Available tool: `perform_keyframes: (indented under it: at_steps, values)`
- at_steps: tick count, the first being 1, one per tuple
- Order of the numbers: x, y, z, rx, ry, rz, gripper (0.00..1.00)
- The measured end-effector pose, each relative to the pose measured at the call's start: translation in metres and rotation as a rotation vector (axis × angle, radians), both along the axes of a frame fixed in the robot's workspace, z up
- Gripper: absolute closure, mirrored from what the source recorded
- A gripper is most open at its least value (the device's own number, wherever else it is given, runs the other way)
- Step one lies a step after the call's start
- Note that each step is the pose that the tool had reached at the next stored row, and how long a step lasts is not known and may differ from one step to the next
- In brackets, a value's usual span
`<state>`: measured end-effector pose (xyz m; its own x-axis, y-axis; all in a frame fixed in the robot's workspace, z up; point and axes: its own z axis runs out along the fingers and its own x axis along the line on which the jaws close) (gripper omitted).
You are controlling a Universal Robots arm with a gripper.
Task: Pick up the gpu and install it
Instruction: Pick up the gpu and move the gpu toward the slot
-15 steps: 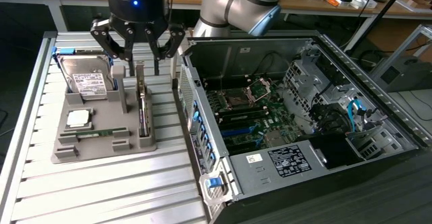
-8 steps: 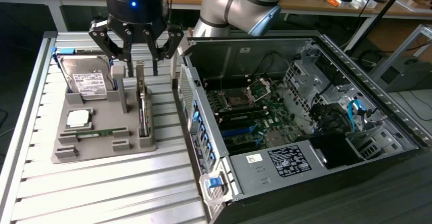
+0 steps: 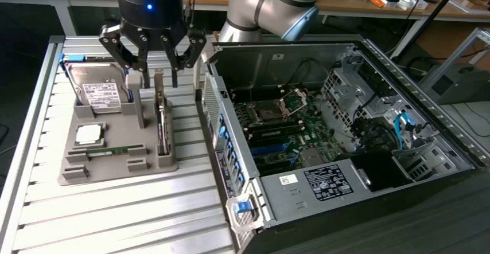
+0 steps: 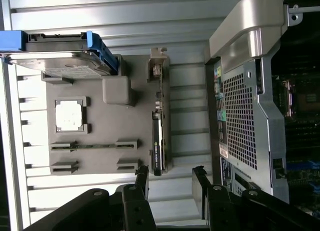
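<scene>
Approach step: open fingers (image 3: pixel 137 56) hover over the gpu (image 3: pixel 162 116), holding nothing.

The fingers are part open, just above the card's upper edge. In the exterior view the gpu stands on its long edge in a slot at the three o'clock side of the grey tray (image 3: pixel 115 165). I judge the pickup not yet begun. A grasp calls for straddling the thin card squarely, clear of the tray post (image 3: pixel 136 102) at its nine o'clock. The hard drive (image 3: pixel 100 88), processor chip (image 3: pixel 88 132) and memory stick (image 3: pixel 107 149) sit farther toward nine. The open computer case (image 3: pixel 237 151) crowds the tray's three o'clock side on the slatted worktop (image 3: pixel 115 219).
</scene>
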<state>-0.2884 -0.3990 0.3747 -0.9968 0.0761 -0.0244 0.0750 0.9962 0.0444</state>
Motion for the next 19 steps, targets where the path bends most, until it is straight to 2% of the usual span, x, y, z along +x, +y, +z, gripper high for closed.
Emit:
perform_keyframes:
  at_steps: [16, 19]
  values:
    - [0.0, 0.0003, -0.008, 0.0, 0.0, 0.0, 0.52]
    - [-0.0001, 0.0015, -0.009, -0.0002, 0.0, 0.0, 0.52]
